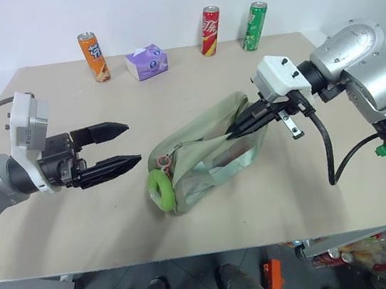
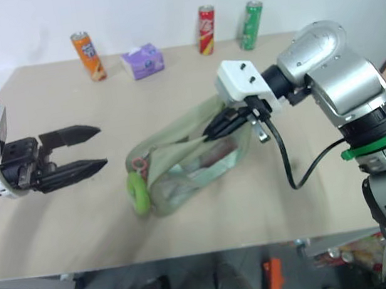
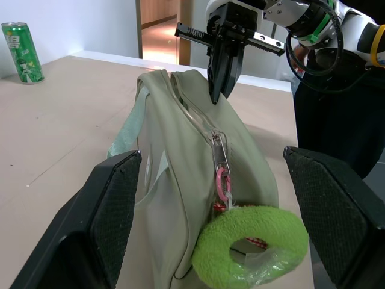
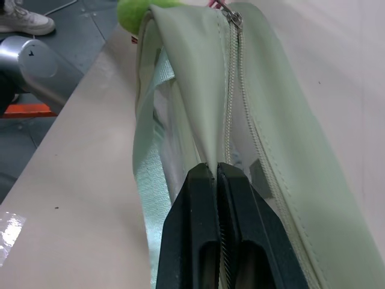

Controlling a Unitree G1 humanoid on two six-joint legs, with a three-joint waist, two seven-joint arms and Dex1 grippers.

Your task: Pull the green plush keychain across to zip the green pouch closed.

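**Pouch pinned, keychain waiting**

The right end effector is clamped shut on the pouch's top fabric near its 2 o'clock end, apparently beside the zipper line, likely to anchor the pouch so the slider can be pulled against it. The keychain hangs off the pouch's 8 o'clock end near the middle of the table, on a pink clasp. The left end effector hovers at 9 o'clock of it, fingers spread wide, holding nothing, aimed to take the keychain.
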